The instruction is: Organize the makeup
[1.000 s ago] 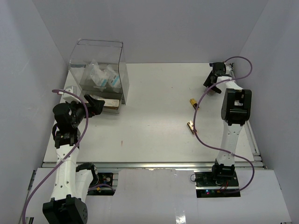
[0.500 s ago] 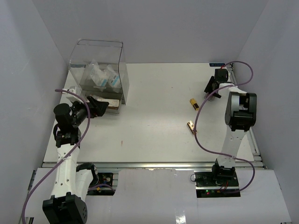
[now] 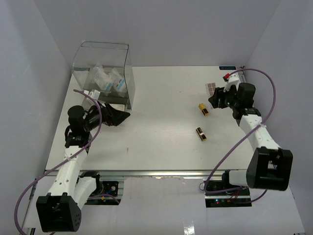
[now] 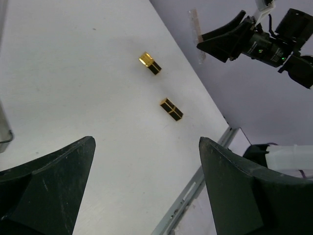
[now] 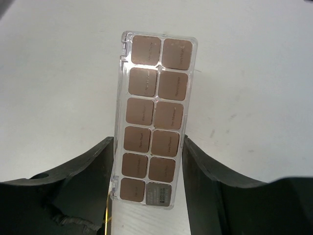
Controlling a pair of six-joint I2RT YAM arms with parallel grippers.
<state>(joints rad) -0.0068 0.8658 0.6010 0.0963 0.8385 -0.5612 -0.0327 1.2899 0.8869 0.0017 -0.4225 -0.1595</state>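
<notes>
Across the table (image 3: 161, 98), at its far right, your right hand (image 3: 217, 98) had just closed partway on the palette (image 5: 154, 120) and held it raised, ready for the box (image 3: 105, 63), while your left hand (image 4: 146, 142) swung away, wide open, empty.

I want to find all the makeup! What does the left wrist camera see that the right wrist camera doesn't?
Only the left wrist view shows two gold tubes lying apart on the table, plus the left pincer, wide open and empty. Only the right wrist view shows the palette face-on, with its brown squares. Both show the right pincer gripping the palette over the white table.
</notes>
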